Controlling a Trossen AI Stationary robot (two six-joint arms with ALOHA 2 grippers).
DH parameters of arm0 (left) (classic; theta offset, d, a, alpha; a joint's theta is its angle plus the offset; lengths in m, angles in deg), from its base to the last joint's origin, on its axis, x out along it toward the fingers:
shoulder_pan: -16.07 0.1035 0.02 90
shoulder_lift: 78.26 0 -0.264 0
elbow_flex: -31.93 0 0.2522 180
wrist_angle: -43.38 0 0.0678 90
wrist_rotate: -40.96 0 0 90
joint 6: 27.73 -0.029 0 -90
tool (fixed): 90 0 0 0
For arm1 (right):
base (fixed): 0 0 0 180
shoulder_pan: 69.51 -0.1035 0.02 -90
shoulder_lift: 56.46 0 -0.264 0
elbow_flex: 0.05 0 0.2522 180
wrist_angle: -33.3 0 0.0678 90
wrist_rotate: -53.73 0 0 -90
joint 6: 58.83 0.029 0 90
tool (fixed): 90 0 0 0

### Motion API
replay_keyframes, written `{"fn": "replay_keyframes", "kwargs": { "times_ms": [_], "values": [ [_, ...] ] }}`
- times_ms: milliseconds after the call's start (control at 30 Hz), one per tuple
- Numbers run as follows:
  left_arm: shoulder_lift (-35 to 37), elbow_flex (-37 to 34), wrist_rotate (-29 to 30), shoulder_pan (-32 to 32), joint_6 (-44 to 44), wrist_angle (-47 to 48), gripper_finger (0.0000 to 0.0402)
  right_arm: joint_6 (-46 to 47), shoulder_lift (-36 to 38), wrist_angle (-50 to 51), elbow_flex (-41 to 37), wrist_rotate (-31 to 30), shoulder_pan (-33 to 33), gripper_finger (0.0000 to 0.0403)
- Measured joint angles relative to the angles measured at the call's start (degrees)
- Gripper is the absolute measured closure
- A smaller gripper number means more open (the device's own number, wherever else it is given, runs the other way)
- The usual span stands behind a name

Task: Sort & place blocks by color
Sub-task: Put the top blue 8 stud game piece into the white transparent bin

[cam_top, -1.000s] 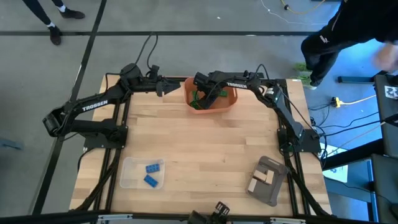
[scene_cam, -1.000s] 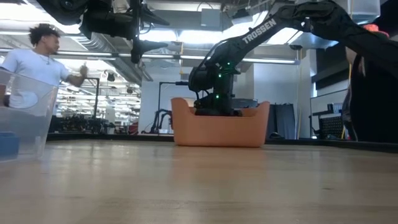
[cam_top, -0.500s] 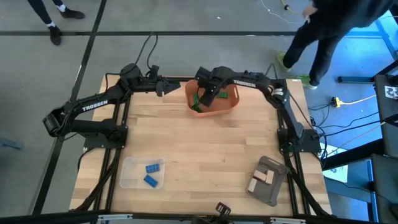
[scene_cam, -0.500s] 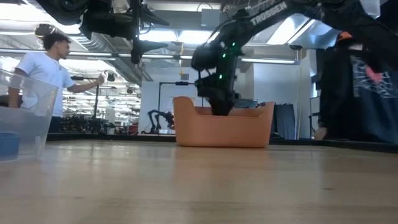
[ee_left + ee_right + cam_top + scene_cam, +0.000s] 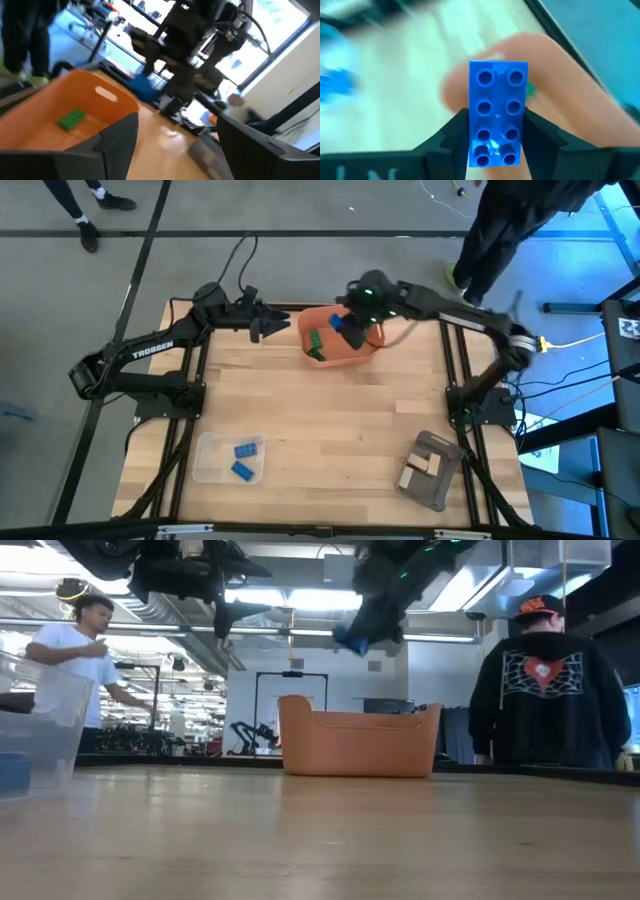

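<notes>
The right gripper (image 5: 350,330) clamps a blue block (image 5: 497,112) lengthwise above the orange bin (image 5: 345,352) at the table's far edge; the clear tray (image 5: 215,463) lies near the front-left corner. The left gripper (image 5: 275,325) hovers open beside the bin.

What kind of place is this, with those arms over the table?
Most likely a robotics lab or workshop. Two dark robot arms are mounted at a wooden table, cables trail over the bare floor beside it, and beyond an orange bin the low view shows a big open hall with strip lights and people standing about.
</notes>
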Motion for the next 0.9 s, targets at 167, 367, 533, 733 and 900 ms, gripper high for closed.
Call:
{"fn": "replay_keyframes", "kwargs": {
  "times_ms": [167,367,533,733,900],
  "values": [
    [0.0,0.0,6.4,-2.7,-12.2,0.0,0.0140,8.3,13.1,-19.5,-16.1,8.1,-1.6,0.0263],
    [-0.1,0.0,17.7,-7.7,-25.1,0.0,0.0140,15.9,20.2,-32.6,-25.8,8.1,-2.7,0.0263],
    [-0.1,0.0,20.5,-10.0,-29.0,0.0,0.0140,17.2,20.8,-32.8,-26.8,8.1,-3.2,0.0263],
    [-0.2,0.0,20.8,-11.4,-28.3,-0.2,0.0140,17.0,20.8,-33.1,-26.8,8.1,-3.8,0.0263],
    [-0.8,0.0,22.1,-15.6,-24.0,-1.6,0.0140,13.6,19.8,-33.1,-26.8,7.8,-6.9,0.0263]
  ]
}}
